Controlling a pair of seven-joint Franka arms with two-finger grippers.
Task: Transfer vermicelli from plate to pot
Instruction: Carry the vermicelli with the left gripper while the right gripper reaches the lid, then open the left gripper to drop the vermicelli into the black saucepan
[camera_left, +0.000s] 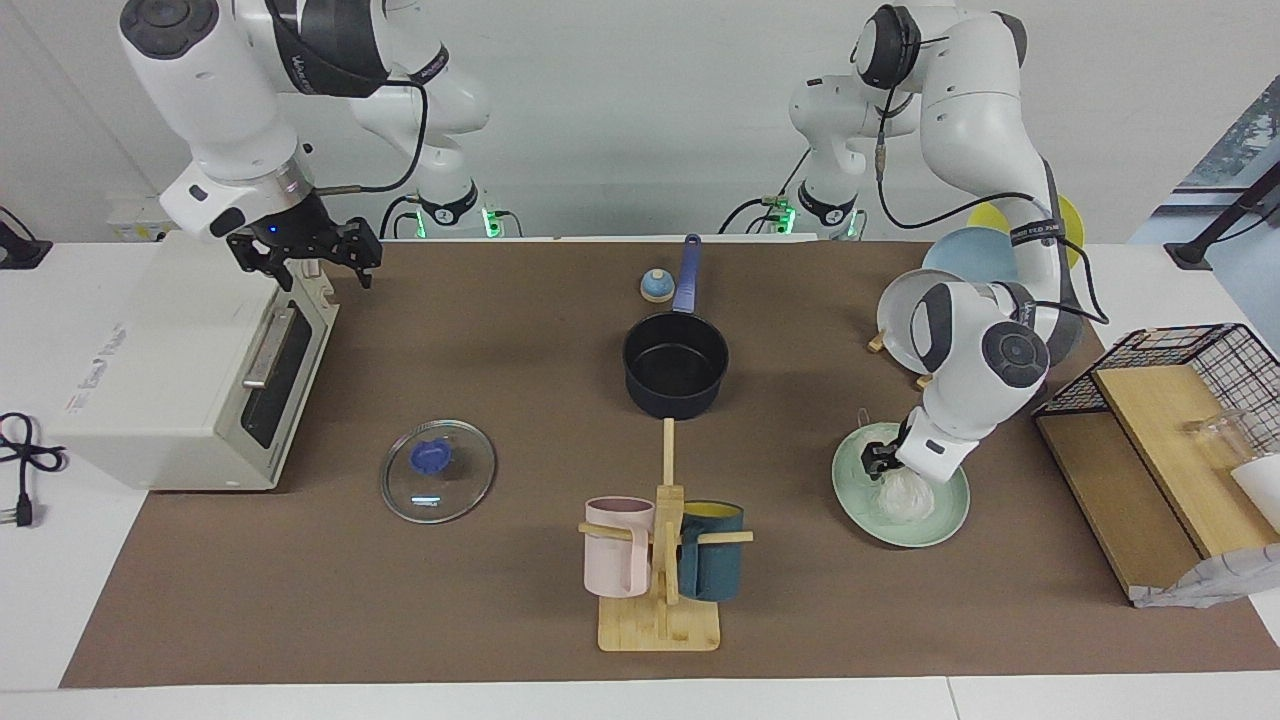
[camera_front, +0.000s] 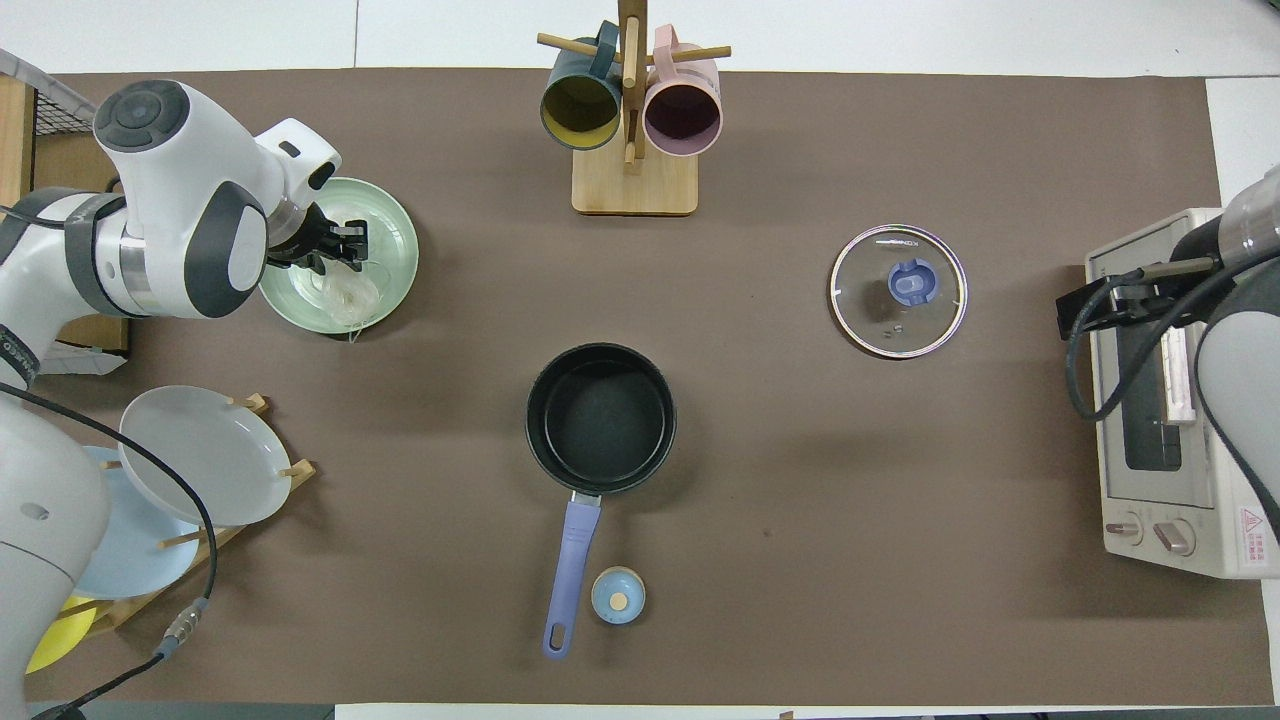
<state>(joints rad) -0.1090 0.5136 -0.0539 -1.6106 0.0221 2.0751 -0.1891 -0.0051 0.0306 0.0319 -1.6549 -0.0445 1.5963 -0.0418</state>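
Observation:
The pale mint-green plate (camera_left: 948, 512) (camera_front: 398, 232) lies toward the left arm's end of the table. Whitish vermicelli (camera_left: 906, 493) (camera_front: 346, 294) lies on it. My left gripper (camera_left: 881, 462) (camera_front: 341, 244) is down in the plate, its fingers half open and closing on the vermicelli bundle nearer the robots. A second bundle lies free beside it. The dark navy pot (camera_left: 675, 366) (camera_front: 600, 418) stands empty mid-table, its blue handle pointing toward the robots. My right gripper (camera_left: 306, 254) (camera_front: 1088, 306) hangs open over the toaster oven's corner.
A glass lid (camera_left: 437, 470) lies between the toaster oven (camera_left: 170, 370) and a mug tree (camera_left: 660, 560) holding a pink and a teal mug. A rack of plates (camera_left: 912, 318) stands near the left arm. A small blue knob (camera_left: 657, 286) sits beside the pot handle. A wire basket (camera_left: 1190, 370) stands at the table's end.

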